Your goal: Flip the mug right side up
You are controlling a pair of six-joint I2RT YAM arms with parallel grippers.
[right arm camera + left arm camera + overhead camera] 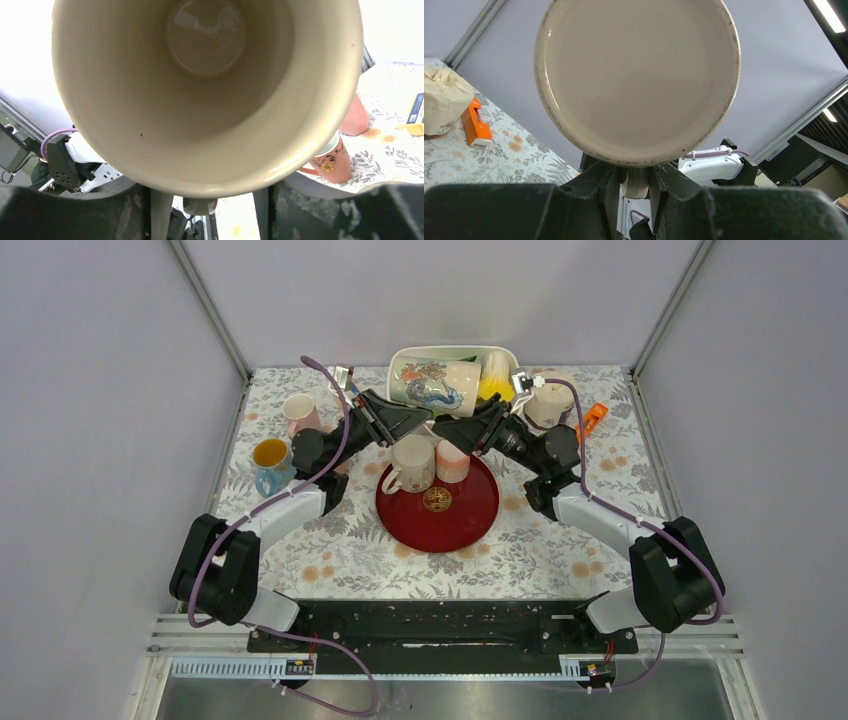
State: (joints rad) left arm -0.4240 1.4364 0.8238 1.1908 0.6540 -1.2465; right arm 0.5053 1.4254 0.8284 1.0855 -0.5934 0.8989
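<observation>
A cream mug [411,462] hangs in the air over the red tray [440,520], between my two grippers. In the left wrist view its flat base [636,75] faces the camera, and its handle [636,182] sits between the fingers. My left gripper [425,422] [636,187] is shut on that handle. In the right wrist view the mug's open mouth [205,75] faces the camera. My right gripper [446,430] [210,202] is open, with its fingers well apart on either side of the handle [200,205] and a gap on both sides.
A white-and-pink cup [453,462] stands on the tray beside the mug. A cream basin [400,365] with dishes is at the back. A pink mug [298,412] [332,162] and a blue mug [270,465] are at the left. An orange object [592,418] [474,125] is at the right.
</observation>
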